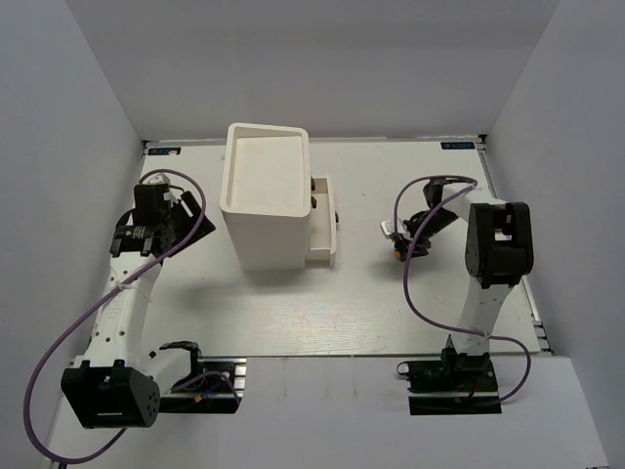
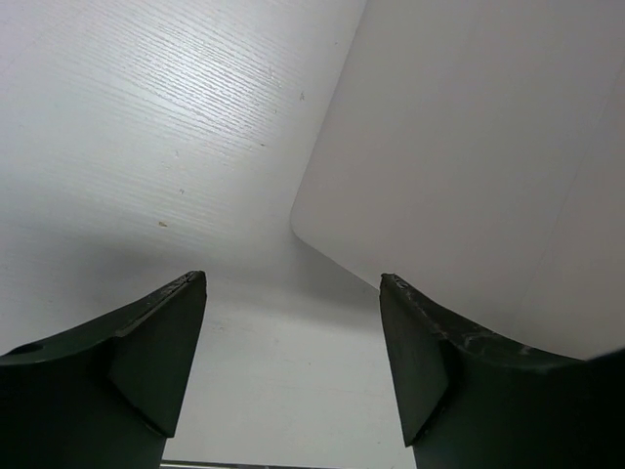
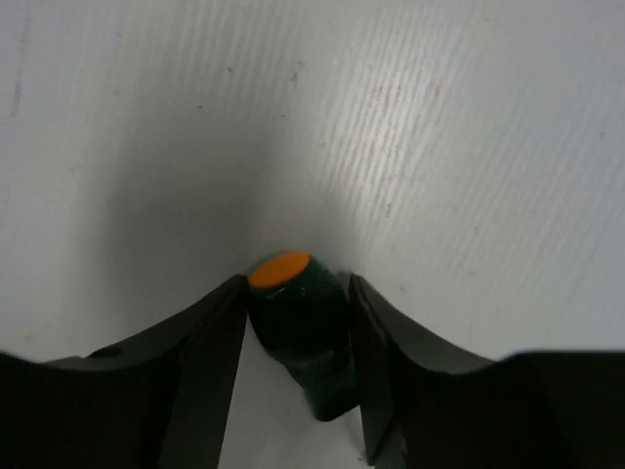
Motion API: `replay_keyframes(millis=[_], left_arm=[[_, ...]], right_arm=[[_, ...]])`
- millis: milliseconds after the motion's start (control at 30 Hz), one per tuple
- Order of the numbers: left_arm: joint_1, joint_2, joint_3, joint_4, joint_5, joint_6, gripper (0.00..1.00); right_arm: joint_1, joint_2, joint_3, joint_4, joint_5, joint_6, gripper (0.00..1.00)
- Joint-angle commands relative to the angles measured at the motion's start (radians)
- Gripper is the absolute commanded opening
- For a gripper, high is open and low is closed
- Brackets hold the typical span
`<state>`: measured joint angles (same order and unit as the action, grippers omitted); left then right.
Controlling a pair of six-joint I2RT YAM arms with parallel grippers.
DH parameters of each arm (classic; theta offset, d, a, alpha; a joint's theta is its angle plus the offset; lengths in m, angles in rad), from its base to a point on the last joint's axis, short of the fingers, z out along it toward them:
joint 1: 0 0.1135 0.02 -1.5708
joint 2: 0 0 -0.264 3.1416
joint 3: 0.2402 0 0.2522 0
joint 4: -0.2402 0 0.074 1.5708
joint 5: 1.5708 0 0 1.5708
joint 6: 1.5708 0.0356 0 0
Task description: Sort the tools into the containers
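My right gripper (image 1: 398,240) stands low over the table, right of the containers. In the right wrist view it (image 3: 298,283) is shut on a stubby green screwdriver with an orange end cap (image 3: 301,327), one finger pressed to each side. The tall white bin (image 1: 264,195) stands mid-table with the narrow white bin (image 1: 324,234) against its right side. Dark knobs show at the narrow bin. My left gripper (image 1: 184,211) is open and empty, just left of the tall bin. In the left wrist view the bin's wall (image 2: 469,147) fills the right. The other tools are out of view.
White walls close in the table (image 1: 391,313) on the left, back and right. Purple cables loop off both arms (image 1: 430,293). Black arm mounts (image 1: 454,376) sit at the near edge.
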<state>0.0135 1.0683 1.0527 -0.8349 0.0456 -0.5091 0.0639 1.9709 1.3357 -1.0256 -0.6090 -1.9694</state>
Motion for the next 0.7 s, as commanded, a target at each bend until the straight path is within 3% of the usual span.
replay_keyframes(millis=[0, 33, 100, 133, 200, 300, 400, 433, 467, 533, 567, 633, 667], left_arm=[[0.002, -0.005, 0.016, -0.003, 0.008, 0.003, 0.82], [0.002, -0.005, 0.017, -0.003, 0.008, 0.003, 0.82], [0.002, 0.005, 0.017, -0.003, 0.008, 0.003, 0.82], [0.002, 0.005, 0.017, -0.003, 0.008, 0.003, 0.82], [0.002, 0.005, 0.006, 0.007, 0.017, 0.003, 0.82], [0.002, 0.016, -0.005, 0.028, 0.027, 0.003, 0.82], [0.002, 0.027, -0.014, 0.046, 0.037, -0.006, 0.82], [0.002, 0.027, -0.014, 0.046, 0.046, -0.006, 0.82], [0.002, 0.039, -0.004, 0.046, 0.046, -0.006, 0.82], [0.002, 0.039, -0.003, 0.046, 0.046, -0.006, 0.82], [0.002, 0.050, 0.007, 0.046, 0.046, -0.006, 0.82], [0.002, 0.050, 0.016, 0.046, 0.046, -0.006, 0.82], [0.002, 0.050, 0.017, 0.046, 0.046, -0.006, 0.82]], right_arm=[[0.039, -0.027, -0.039, 0.103, 0.023, -0.045, 0.48], [0.048, -0.030, -0.033, 0.098, 0.014, 0.001, 0.26], [0.050, -0.035, 0.014, 0.037, -0.014, 0.032, 0.03], [0.056, -0.041, 0.055, 0.018, -0.056, 0.100, 0.00], [0.066, -0.053, 0.126, -0.034, -0.101, 0.170, 0.00], [0.103, -0.078, 0.223, -0.056, -0.233, 0.427, 0.00], [0.161, -0.078, 0.371, 0.030, -0.345, 0.962, 0.00], [0.177, -0.073, 0.402, 0.162, -0.334, 1.088, 0.00], [0.212, -0.058, 0.419, 0.185, -0.316, 1.356, 0.00], [0.244, -0.001, 0.537, 0.171, -0.304, 1.496, 0.00], [0.266, 0.053, 0.621, 0.145, -0.281, 1.675, 0.00], [0.290, 0.170, 0.759, 0.046, -0.288, 1.776, 0.00], [0.301, 0.193, 0.778, 0.029, -0.282, 1.920, 0.00]])
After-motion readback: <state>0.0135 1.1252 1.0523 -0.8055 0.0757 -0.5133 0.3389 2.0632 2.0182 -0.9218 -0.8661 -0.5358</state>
